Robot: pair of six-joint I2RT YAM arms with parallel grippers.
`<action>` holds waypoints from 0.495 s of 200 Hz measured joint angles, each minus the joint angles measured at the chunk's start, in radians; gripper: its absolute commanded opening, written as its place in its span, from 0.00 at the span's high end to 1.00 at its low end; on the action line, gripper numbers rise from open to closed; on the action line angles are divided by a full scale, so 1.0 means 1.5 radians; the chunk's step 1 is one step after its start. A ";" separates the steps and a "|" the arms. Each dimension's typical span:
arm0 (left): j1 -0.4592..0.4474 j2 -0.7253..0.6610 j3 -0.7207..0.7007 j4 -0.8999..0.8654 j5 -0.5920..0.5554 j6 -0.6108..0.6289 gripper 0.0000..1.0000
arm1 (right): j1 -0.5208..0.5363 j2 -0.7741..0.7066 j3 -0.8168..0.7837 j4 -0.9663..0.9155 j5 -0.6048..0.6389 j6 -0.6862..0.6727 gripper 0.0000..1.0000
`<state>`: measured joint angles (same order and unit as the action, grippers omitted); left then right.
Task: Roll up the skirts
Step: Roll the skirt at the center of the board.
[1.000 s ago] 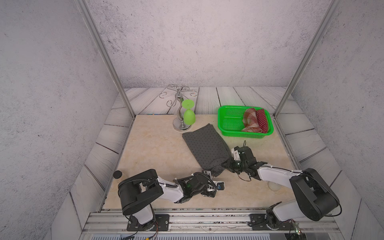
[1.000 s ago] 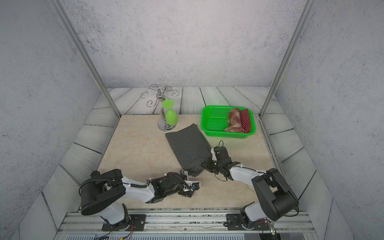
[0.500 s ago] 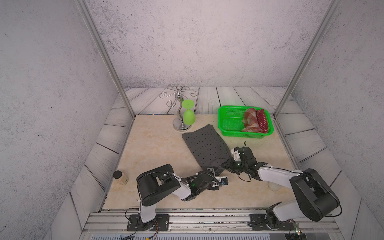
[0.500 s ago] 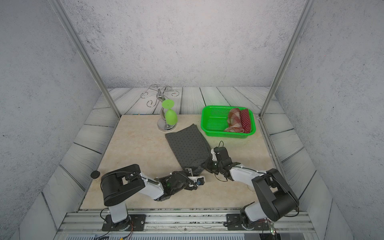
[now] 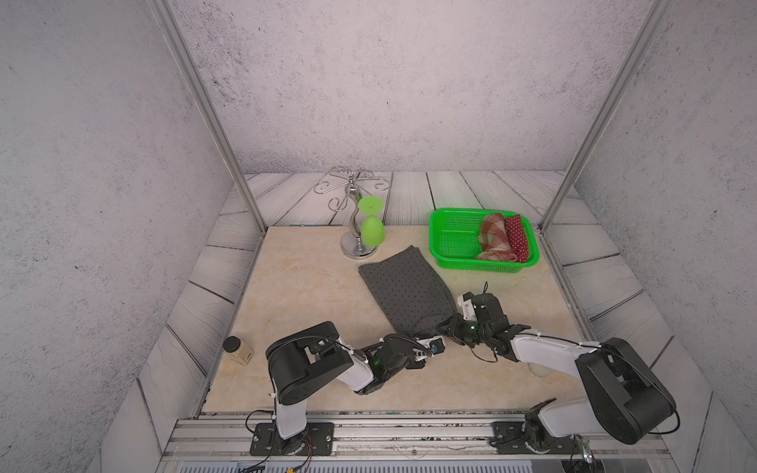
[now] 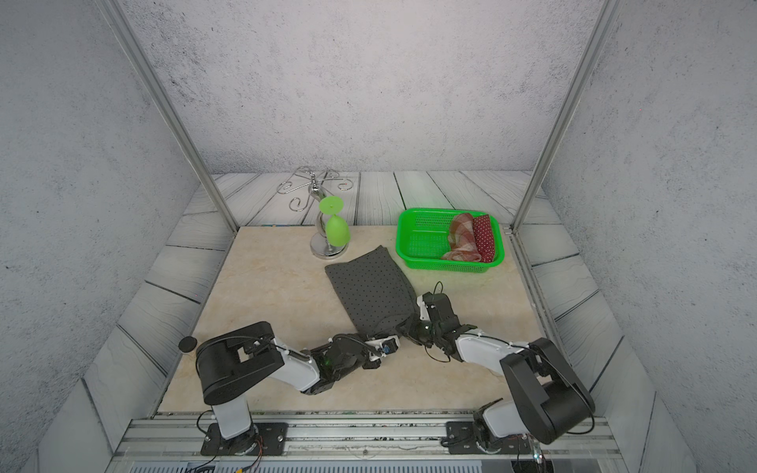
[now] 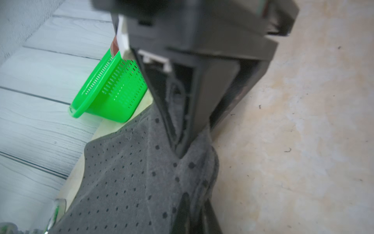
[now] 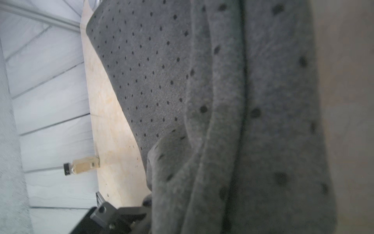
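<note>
The dark grey dotted skirt [image 5: 405, 286] [image 6: 370, 286] lies flat mid-table, and its near corner is bunched up. My left gripper [image 5: 438, 336] [image 7: 193, 204] is shut on a fold of that corner. My right gripper [image 5: 448, 327] [image 7: 181, 150] rests its tips on the same edge just beyond. Cloth fills the right wrist view [image 8: 151, 71] and hides the right gripper's jaws. The red-brown plaid skirt [image 5: 493, 237] and the dark red dotted skirt [image 5: 517, 237] lie rolled in the green basket [image 5: 479, 266].
A metal stand [image 5: 352, 241] with a green glass [image 5: 372, 231] hanging on it stands behind the grey skirt. A small black-capped bottle [image 5: 239, 351] sits at the table's left edge. Both arms' bases crowd the front rail.
My left arm has moved forward to the grey skirt's near corner and shut on it. The right gripper has stayed at that corner. The bottle has come into view.
</note>
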<state>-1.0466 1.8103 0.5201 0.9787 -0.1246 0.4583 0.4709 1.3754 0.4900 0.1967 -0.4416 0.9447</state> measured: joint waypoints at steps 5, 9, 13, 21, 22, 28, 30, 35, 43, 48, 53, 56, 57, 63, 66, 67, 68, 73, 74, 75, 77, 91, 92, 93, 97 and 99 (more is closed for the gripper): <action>0.008 -0.005 -0.002 -0.004 0.010 -0.018 1.00 | 0.001 -0.013 -0.008 0.001 0.001 -0.004 0.52; 0.014 -0.007 -0.003 -0.007 0.016 -0.032 1.00 | 0.001 -0.022 -0.012 0.000 0.002 -0.006 0.45; 0.021 -0.009 -0.003 -0.009 0.023 -0.048 1.00 | 0.001 -0.034 -0.018 0.000 0.004 -0.002 0.41; 0.035 -0.009 -0.003 -0.012 0.037 -0.079 1.00 | 0.001 -0.055 -0.028 -0.003 0.006 -0.006 0.33; 0.036 -0.009 -0.003 -0.012 0.038 -0.081 1.00 | 0.001 -0.057 -0.029 -0.003 0.006 -0.008 0.32; 0.049 -0.009 -0.003 -0.018 0.052 -0.108 1.00 | 0.001 -0.075 -0.037 -0.005 0.007 -0.010 0.29; 0.053 -0.008 -0.003 -0.019 0.056 -0.116 1.00 | 0.001 -0.080 -0.039 -0.006 0.008 -0.016 0.28; 0.064 -0.008 -0.003 -0.022 0.069 -0.137 1.00 | 0.001 -0.093 -0.044 -0.006 0.009 -0.014 0.26; 0.080 -0.008 -0.003 -0.026 0.089 -0.169 1.00 | 0.001 -0.111 -0.051 -0.009 0.012 -0.018 0.22; 0.092 -0.007 -0.003 -0.026 0.104 -0.193 1.00 | 0.001 -0.122 -0.055 -0.010 0.015 -0.017 0.21; 0.102 -0.004 -0.002 -0.026 0.120 -0.217 1.00 | 0.001 -0.132 -0.058 -0.012 0.016 -0.018 0.19; 0.107 -0.003 -0.002 -0.025 0.128 -0.227 1.00 | 0.001 -0.138 -0.060 -0.013 0.017 -0.022 0.19; 0.110 -0.002 -0.001 -0.024 0.134 -0.233 1.00 | 0.001 -0.139 -0.060 -0.013 0.017 -0.022 0.18; 0.120 0.003 -0.001 -0.020 0.151 -0.257 1.00 | 0.001 -0.151 -0.063 -0.015 0.017 -0.023 0.18; 0.125 0.006 0.000 -0.017 0.161 -0.271 1.00 | 0.001 -0.156 -0.064 -0.015 0.018 -0.022 0.18; 0.128 0.007 0.001 -0.015 0.167 -0.277 1.00 | 0.001 -0.157 -0.064 -0.016 0.018 -0.022 0.18; 0.129 0.008 0.001 -0.015 0.168 -0.280 1.00 | 0.001 -0.158 -0.064 -0.016 0.018 -0.022 0.18; 0.137 0.014 0.003 -0.010 0.186 -0.301 1.00 | 0.001 -0.166 -0.065 -0.015 0.018 -0.023 0.18; 0.140 0.016 0.003 -0.008 0.189 -0.306 1.00 | 0.001 -0.167 -0.065 -0.015 0.018 -0.023 0.18; 0.141 0.017 0.003 -0.007 0.191 -0.308 1.00 | 0.001 -0.168 -0.065 -0.015 0.017 -0.024 0.18; 0.143 0.019 0.004 -0.005 0.199 -0.316 1.00 | 0.001 -0.170 -0.065 -0.015 0.017 -0.024 0.18; 0.167 0.039 0.017 0.005 0.255 -0.372 1.00 | 0.001 -0.175 -0.065 -0.011 0.017 -0.024 0.17; 0.170 0.042 0.020 0.006 0.262 -0.378 1.00 | 0.001 -0.174 -0.065 -0.010 0.017 -0.024 0.17; 0.171 0.043 0.021 0.007 0.264 -0.381 1.00 | 0.001 -0.174 -0.065 -0.010 0.017 -0.024 0.17; 0.179 0.050 0.027 0.008 0.284 -0.397 1.00 | 0.001 -0.173 -0.065 -0.009 0.017 -0.024 0.17; 0.184 0.054 0.032 0.009 0.295 -0.407 1.00 | 0.001 -0.171 -0.065 -0.008 0.017 -0.023 0.17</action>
<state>-0.7712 1.8915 0.5674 0.9920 0.3180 -0.1520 0.4721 1.1183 0.3931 0.1848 -0.4164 0.9096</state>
